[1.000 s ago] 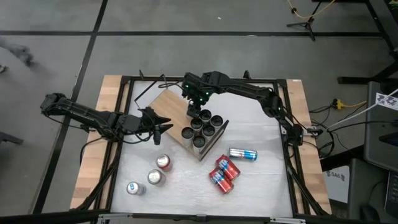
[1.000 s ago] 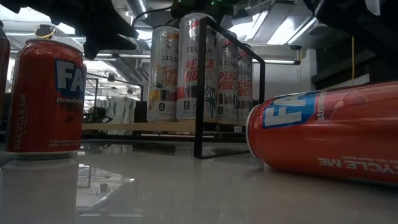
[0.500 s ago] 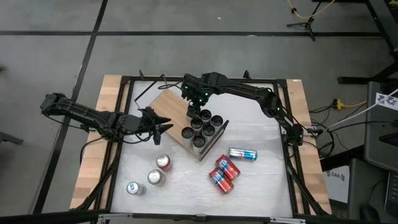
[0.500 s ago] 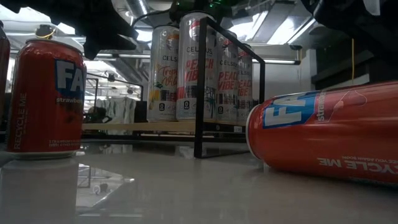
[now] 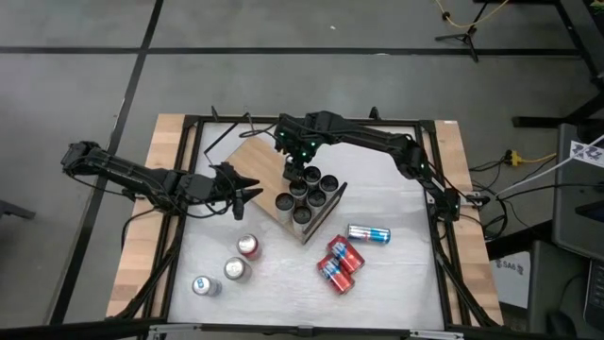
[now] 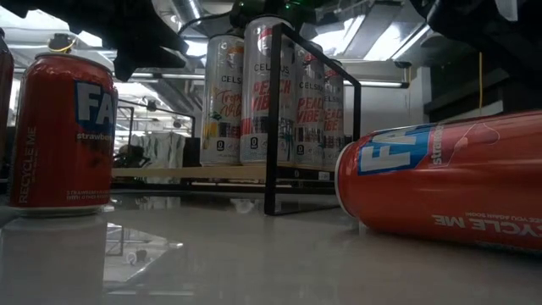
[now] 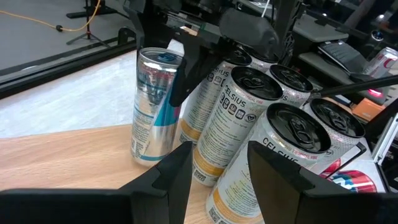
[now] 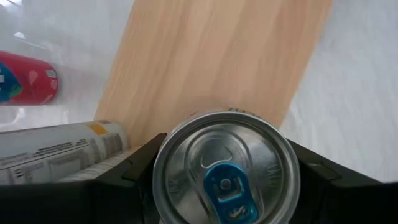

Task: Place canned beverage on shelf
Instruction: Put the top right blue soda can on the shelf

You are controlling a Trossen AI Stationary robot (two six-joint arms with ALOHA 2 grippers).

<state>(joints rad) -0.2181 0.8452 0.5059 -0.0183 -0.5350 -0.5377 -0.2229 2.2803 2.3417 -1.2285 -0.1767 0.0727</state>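
Silver can unmoved on shelf

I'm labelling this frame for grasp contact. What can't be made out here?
- Right wrist view: the silver can hides whether the right gripper fingers touch it.
- High view: the right gripper covers that can.
- Low view: the front cans on the shelf hide those behind.
- Low view: the lying red can is cut off.

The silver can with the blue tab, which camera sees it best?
The left wrist view: the silver-and-blue can stands whole on the shelf. The right wrist view shows only its top, between the right tool. The high view hides it.
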